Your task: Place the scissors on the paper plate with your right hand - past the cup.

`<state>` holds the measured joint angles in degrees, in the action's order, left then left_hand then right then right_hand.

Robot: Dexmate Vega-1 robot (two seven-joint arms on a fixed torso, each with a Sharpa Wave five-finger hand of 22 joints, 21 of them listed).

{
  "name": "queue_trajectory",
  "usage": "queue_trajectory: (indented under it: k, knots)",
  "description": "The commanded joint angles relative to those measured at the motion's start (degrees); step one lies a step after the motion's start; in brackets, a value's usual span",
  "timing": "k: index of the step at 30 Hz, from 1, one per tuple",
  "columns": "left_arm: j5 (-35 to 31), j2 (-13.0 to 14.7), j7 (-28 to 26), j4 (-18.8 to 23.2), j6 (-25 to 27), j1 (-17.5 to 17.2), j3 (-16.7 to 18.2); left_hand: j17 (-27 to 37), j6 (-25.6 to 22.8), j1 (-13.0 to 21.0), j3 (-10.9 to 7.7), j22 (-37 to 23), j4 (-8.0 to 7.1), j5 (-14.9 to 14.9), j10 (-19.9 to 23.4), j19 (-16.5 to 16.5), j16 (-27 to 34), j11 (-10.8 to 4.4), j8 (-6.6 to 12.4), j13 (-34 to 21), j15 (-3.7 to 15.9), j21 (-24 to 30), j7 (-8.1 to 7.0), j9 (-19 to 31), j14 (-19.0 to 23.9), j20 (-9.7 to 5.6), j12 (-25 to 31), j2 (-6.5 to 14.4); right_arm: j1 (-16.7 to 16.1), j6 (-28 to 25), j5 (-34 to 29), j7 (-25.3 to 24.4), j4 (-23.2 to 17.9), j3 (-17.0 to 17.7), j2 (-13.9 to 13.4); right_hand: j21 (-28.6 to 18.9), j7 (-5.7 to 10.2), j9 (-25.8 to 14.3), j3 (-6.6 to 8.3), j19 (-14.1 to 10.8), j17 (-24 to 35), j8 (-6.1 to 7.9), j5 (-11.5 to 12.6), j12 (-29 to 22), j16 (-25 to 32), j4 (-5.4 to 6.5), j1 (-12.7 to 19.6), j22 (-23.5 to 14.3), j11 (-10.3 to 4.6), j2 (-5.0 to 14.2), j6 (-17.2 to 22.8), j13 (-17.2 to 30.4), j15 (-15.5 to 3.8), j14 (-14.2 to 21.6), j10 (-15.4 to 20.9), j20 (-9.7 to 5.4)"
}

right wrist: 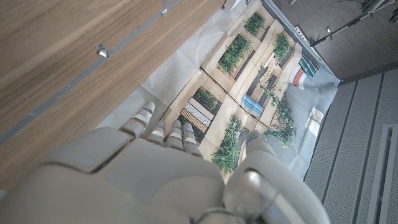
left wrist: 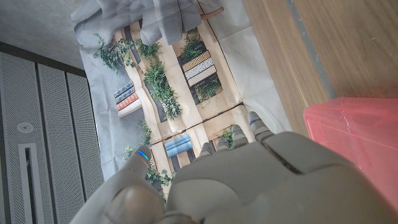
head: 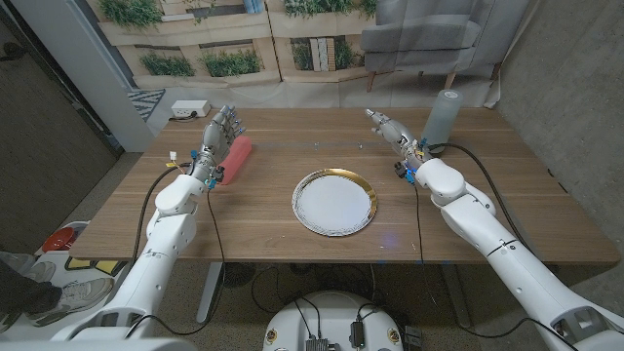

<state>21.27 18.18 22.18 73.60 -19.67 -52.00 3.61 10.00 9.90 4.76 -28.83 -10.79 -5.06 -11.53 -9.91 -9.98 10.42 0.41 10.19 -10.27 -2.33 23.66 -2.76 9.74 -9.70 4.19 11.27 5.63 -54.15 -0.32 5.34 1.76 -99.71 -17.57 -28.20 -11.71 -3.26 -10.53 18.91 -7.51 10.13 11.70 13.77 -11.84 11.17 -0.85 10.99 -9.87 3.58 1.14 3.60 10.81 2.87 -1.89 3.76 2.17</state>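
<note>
Paper plate [head: 334,203] frame centre, bare; R hand [head: 388,126] upper right by cup [head: 441,117], holding nothing; scissors unseen. Pre-grasp; next: locate scissors.

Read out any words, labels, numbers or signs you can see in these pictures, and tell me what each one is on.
None can be read.
The paper plate, the cup and the pink block show no lettering.
White box behind the table: any marking is too small to read.
Backdrop: printed plants and panels, no legible text.
</note>
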Motion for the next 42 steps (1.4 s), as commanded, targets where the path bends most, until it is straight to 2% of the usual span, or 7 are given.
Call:
queue_trajectory:
  k: [1, 3, 4, 13, 38, 39, 42]
  knots:
    - [-0.45, -0.48, 0.37, -0.23, -0.25, 0.14, 0.52, 0.24, 2.37, -0.49, 0.27, -0.21, -0.12, -0.28, -5.78, -7.11, 0.23, 0.14, 0.18, -0.17, -0.33, -0.28, 0.06, 0.12, -7.98, 0.41, 0.14, 0.11, -1.31, -2.14, -3.21, -1.5, -3.13, 0.5, -2.64, 0.18, -0.03, -0.24, 0.05, -0.53, 0.17, 0.26, 0.24, 0.17, -0.11, -0.63, 0.45, -0.14, 0.2, 0.19, 0.61, 0.13, 0.19, 0.31, 0.4, 0.15]
    - [-0.39, -0.51, 0.34, -0.16, -0.25, 0.07, 0.65, 0.24, 2.37, -0.51, 0.29, -0.21, -0.12, -0.28, -5.57, -7.13, 0.23, 0.42, 0.17, -0.17, -0.32, -0.32, 0.1, 0.12, -7.98, 0.41, 0.22, 0.1, -1.42, -2.38, -3.59, -1.71, -3.46, 0.55, -2.98, 0.18, -0.02, -0.24, 0.07, -0.57, 0.17, 0.27, 0.23, 0.17, -0.11, -0.75, 0.57, -0.14, 0.23, 0.16, 0.67, 0.13, 0.1, 0.32, 0.43, 0.07]
    - [-0.41, -0.48, 0.4, -0.19, -0.31, 0.07, 0.68, 0.24, 2.33, -0.52, 0.3, -0.21, -0.12, -0.29, -5.57, -7.07, 0.23, -0.39, 0.18, -0.17, -0.36, -0.38, 0.1, 0.12, -7.97, 0.39, 0.22, 0.11, -1.44, -2.49, -3.9, -1.88, -3.58, 0.53, -3.14, 0.18, 0.0, -0.24, 0.07, -0.58, 0.17, 0.28, 0.23, 0.18, -0.11, -0.79, 0.62, -0.14, 0.24, 0.14, 0.7, 0.13, 0.11, 0.33, 0.42, 0.06]
    - [-0.27, -0.57, 0.76, -0.46, -0.41, 0.22, 0.83, 0.23, 2.3, -0.55, 0.37, -0.21, -0.1, -0.3, -5.65, -7.04, 0.2, 0.43, 0.18, -0.17, -0.34, -0.57, 0.16, 0.12, -8.04, 0.41, 0.18, 0.1, -2.11, -4.01, -6.18, -3.25, -5.09, 0.74, -4.64, 0.17, -0.02, -0.25, 0.18, -0.72, 0.17, 0.33, 0.19, 0.13, -0.12, -1.31, 1.18, -0.14, 0.18, 0.06, 0.99, 0.14, -0.03, 0.38, 0.67, -0.03]
    - [-0.52, -0.77, 1.24, -1.94, -0.9, 1.37, 0.44, 0.23, 2.18, -0.68, 0.6, -0.23, -0.05, -0.35, -5.58, -6.85, 0.22, 0.46, 0.18, -0.17, -0.31, -1.08, 0.19, 0.12, -8.02, 0.45, 0.2, -0.01, -5.52, -8.03, -9.18, -6.46, -9.63, 3.03, -8.95, 0.14, -0.14, -0.3, 0.67, -1.14, 0.17, 0.67, 0.04, 0.14, -0.12, -2.79, 2.95, -0.14, 0.34, 0.26, 2.47, 0.15, -0.19, 0.69, 1.13, -0.15]
    - [-0.49, -0.78, 1.3, -1.99, -0.9, 1.42, 0.43, 0.23, 2.17, -0.69, 0.62, -0.24, -0.05, -0.36, -5.64, -6.89, 0.23, -0.33, 0.18, -0.16, -0.32, -1.16, 0.17, 0.12, -7.99, 0.47, 0.17, -0.01, -5.62, -8.01, -9.18, -6.52, -9.67, 3.13, -9.09, 0.14, -0.12, -0.31, 0.68, -1.16, 0.17, 0.69, 0.04, 0.14, -0.12, -2.83, 3.0, -0.14, 0.34, 0.27, 2.56, 0.15, -0.19, 0.7, 1.14, -0.16]
    - [-0.5, -0.8, 1.36, -2.11, -0.87, 1.55, 0.34, 0.23, 2.07, -0.71, 0.65, -0.24, -0.05, -0.37, -5.56, -6.83, 0.22, 0.18, 0.21, -0.16, -0.31, -1.2, 0.12, 0.12, -8.02, 0.46, 0.2, -0.02, -5.89, -8.62, -9.49, -6.84, -10.04, 3.33, -9.57, 0.14, -0.04, -0.32, 0.73, -1.22, 0.17, 0.75, 0.01, 0.14, -0.11, -3.0, 3.2, -0.15, 0.35, 0.31, 2.83, 0.16, -0.19, 0.77, 1.19, -0.18]
